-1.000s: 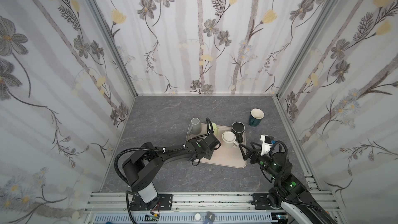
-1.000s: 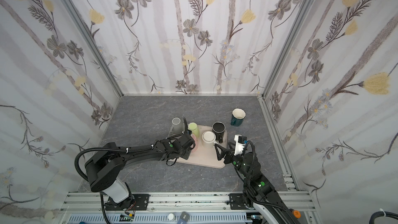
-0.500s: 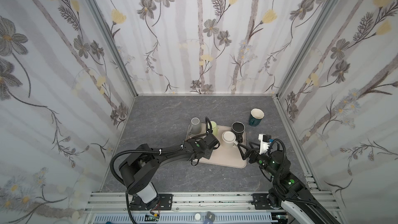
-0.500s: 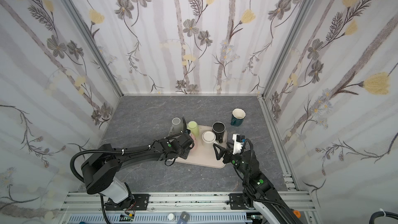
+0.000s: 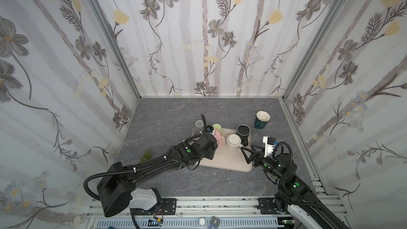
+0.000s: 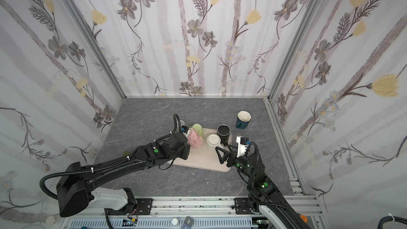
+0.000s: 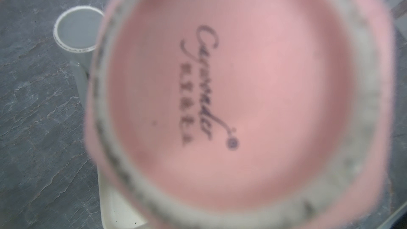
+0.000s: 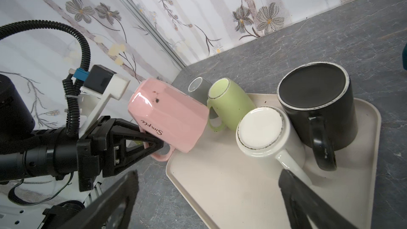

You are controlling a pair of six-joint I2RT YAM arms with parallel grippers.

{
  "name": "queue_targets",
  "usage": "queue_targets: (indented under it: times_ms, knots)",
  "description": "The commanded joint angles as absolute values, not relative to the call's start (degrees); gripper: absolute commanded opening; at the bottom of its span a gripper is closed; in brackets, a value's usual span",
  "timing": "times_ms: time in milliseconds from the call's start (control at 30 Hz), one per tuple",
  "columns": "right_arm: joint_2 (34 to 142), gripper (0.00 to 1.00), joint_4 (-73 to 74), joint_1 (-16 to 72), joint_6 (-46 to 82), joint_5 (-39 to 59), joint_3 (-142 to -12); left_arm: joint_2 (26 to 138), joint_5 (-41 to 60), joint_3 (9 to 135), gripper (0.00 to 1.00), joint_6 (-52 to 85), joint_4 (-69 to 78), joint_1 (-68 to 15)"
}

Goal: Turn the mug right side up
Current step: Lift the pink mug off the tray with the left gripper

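Our left gripper (image 8: 157,144) pinches the pink mug (image 8: 167,115) by its handle; our right gripper (image 8: 208,174) gapes by the white mug (image 8: 259,131), overturned on the tray (image 8: 242,199).

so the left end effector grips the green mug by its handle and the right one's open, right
No: the left end effector grips the pink mug by its handle, as the right wrist view shows; the green mug stands free. The right end effector is open.

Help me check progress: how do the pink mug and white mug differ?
The pink mug is tilted, its handle pinched in the left gripper; the white mug stands upside down on the tray. Pink is faceted and lettered; white is plain. Both have handles.
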State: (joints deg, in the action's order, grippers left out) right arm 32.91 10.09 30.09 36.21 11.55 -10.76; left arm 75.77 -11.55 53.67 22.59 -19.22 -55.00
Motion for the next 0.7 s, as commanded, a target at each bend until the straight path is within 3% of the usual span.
queue_targets:
  times_ms: [0,333,667]
  knots:
    - [32.6,1.0,17.0,30.1,39.8,13.5,-9.6,73.2,-10.6,54.9,0.0,23.9,-12.7,-54.5]
    - [35.6,1.0,24.4,30.2,45.3,17.2,-12.0,72.4,-0.5,59.6,0.0,27.0,-6.3,-50.8]
    - [48.1,1.0,33.8,30.2,45.6,21.8,-20.1,73.8,10.9,65.0,0.0,32.4,2.8,-45.6]
